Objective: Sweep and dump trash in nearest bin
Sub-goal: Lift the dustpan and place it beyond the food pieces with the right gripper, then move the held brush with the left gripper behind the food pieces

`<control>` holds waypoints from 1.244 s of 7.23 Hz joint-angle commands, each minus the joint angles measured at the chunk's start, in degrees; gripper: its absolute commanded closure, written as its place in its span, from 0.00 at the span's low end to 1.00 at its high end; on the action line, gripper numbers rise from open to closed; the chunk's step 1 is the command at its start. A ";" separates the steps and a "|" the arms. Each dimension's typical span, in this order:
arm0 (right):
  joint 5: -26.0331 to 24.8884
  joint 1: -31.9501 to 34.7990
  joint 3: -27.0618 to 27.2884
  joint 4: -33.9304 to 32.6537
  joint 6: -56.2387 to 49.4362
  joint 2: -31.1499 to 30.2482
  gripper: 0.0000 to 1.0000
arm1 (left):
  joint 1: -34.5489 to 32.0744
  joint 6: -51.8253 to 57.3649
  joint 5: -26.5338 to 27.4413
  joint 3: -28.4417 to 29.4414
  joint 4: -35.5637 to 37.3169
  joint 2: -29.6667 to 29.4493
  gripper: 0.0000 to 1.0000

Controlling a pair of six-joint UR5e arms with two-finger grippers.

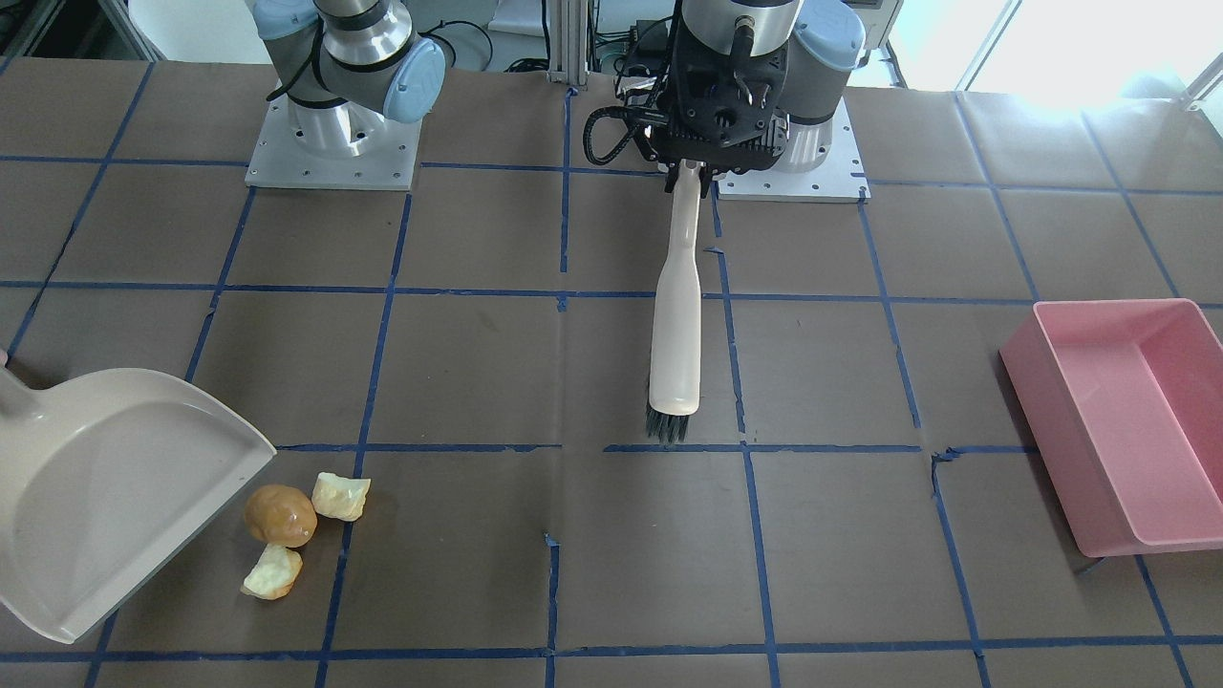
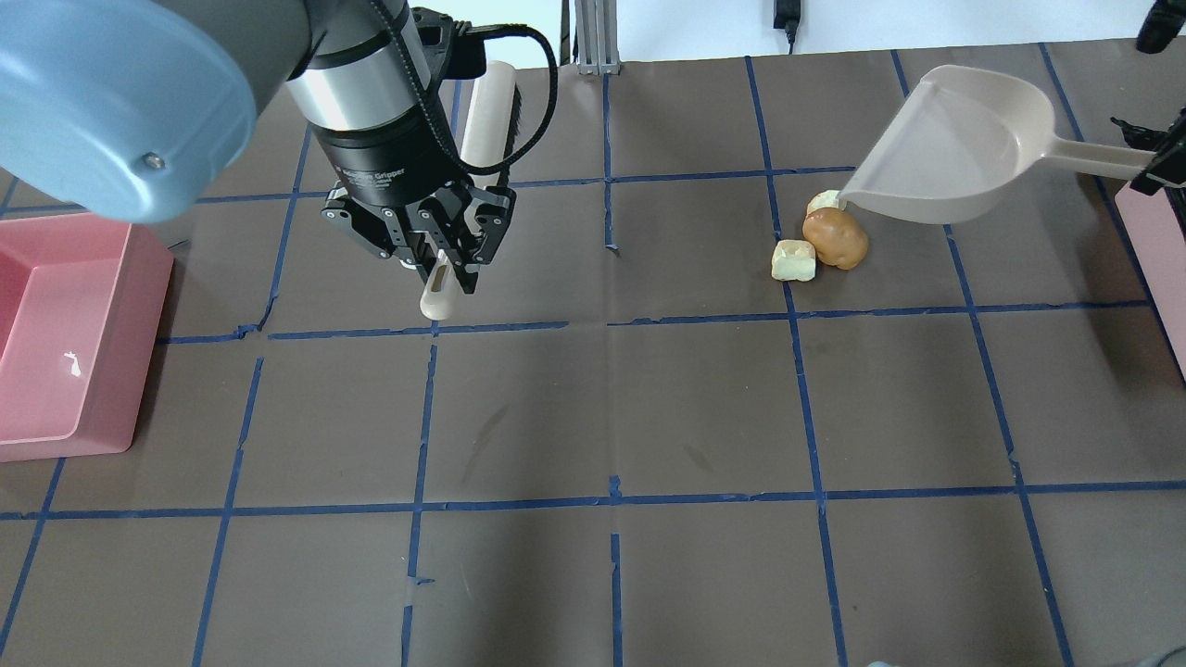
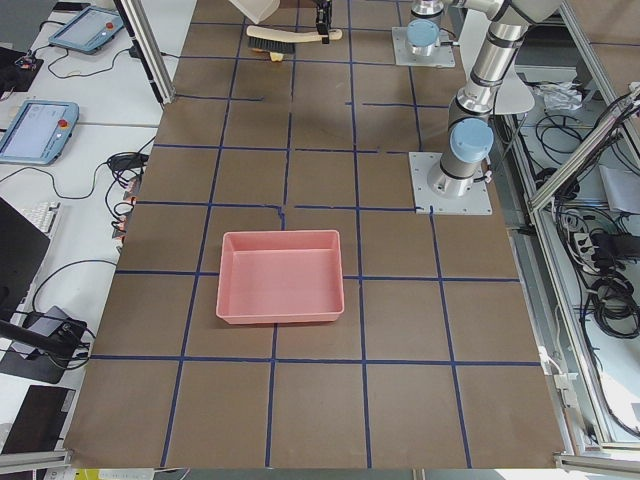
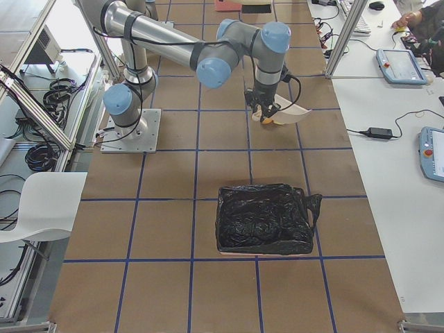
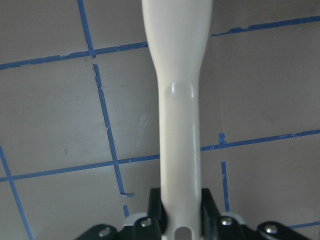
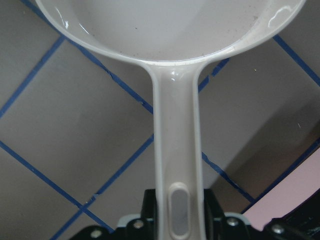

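Cream brush [image 1: 676, 315] in left pincer [image 2: 445, 273], "Gripper" label [image 2: 387, 175]

Dustpan [image 2: 954, 148] far right. Ball [image 2: 836, 238] just beside its lip, one chunk [image 2: 794, 260] left of ball, other chunk [image 2: 821, 200] behind ball. Brush [image 2: 484, 116] far, left of centre. Bin [image 2: 56, 315] at left edge.

dustpan [image 1: 115, 478] handle cut off, one pale chunk [image 2: 823, 200] half hidden

1 brush [image 1: 676, 325], 1 dustpan [image 1: 105, 487], 2 bins [image 1: 1147, 449] [image 4: 263, 218], 1 ball [image 1: 280, 515], 2 chunks [image 1: 340, 497] [image 1: 273, 572]
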 commanded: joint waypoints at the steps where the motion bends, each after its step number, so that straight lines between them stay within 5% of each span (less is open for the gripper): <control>1: -5.39 -1.70 0.11 -7.50 -18.82 4.72 1.00 | -0.28 -0.61 -0.30 0.04 0.15 -0.15 0.99; 3: -4.79 -1.79 0.11 -11.36 -30.00 8.06 1.00 | -1.24 -0.87 -0.39 0.04 0.76 -0.33 0.99; 7: -0.84 -2.40 0.11 -14.99 -31.29 13.43 1.00 | -11.51 -7.50 -1.96 1.00 10.59 -14.17 1.00; 9: -0.91 -2.31 0.90 -15.59 -30.48 13.43 1.00 | -17.83 -18.24 -1.88 13.41 10.70 -26.88 1.00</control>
